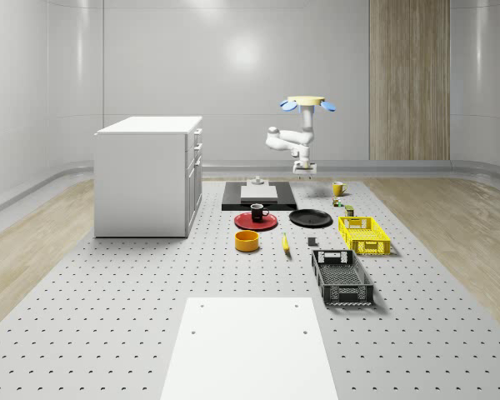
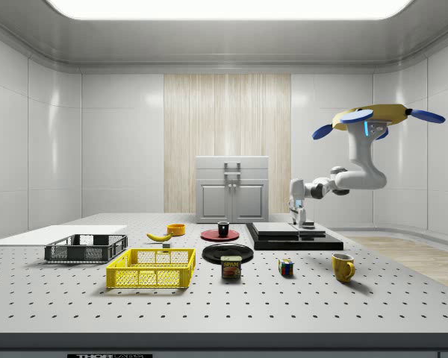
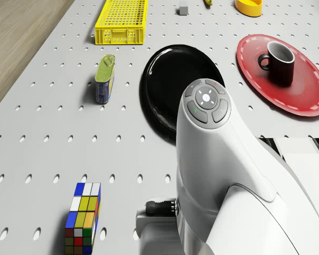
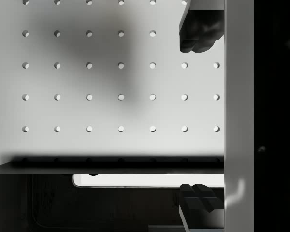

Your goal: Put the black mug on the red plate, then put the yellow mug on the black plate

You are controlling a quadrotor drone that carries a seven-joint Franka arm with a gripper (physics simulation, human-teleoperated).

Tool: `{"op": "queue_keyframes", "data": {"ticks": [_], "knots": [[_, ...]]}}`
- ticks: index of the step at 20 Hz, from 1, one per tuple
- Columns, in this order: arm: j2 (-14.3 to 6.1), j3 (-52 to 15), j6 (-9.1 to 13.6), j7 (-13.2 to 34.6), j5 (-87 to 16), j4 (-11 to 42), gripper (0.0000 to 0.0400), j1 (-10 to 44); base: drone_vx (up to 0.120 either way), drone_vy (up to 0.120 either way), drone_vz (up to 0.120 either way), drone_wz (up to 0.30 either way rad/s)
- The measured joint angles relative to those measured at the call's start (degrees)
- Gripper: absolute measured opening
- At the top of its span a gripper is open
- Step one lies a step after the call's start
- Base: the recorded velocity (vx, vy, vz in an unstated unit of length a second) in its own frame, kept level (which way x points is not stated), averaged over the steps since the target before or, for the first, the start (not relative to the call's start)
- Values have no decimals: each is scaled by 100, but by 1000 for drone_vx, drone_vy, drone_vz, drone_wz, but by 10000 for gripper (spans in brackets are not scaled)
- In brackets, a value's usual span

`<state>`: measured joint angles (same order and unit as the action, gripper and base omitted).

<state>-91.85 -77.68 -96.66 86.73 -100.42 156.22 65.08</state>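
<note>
The black mug (image 1: 258,212) already stands on the red plate (image 1: 256,222), so the coming move turns on the yellow mug (image 1: 339,188) — it sits on the table a little toward the whole-scene view's right of the gripper (image 1: 305,170), with the black plate (image 1: 310,218) nearer the camera than both. The drone (image 1: 308,103) hovers above the dark platform's (image 1: 259,197) right edge, its gripper hanging spread and empty — in the wrist view both fingers show, one over bare table.
</note>
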Motion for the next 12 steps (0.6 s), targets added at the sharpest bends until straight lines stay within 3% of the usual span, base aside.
{"op": "queue_keyframes", "data": {"ticks": [12], "knots": [[-2,0,-2,0,1,0,400,0,-120,120,0,0]]}}
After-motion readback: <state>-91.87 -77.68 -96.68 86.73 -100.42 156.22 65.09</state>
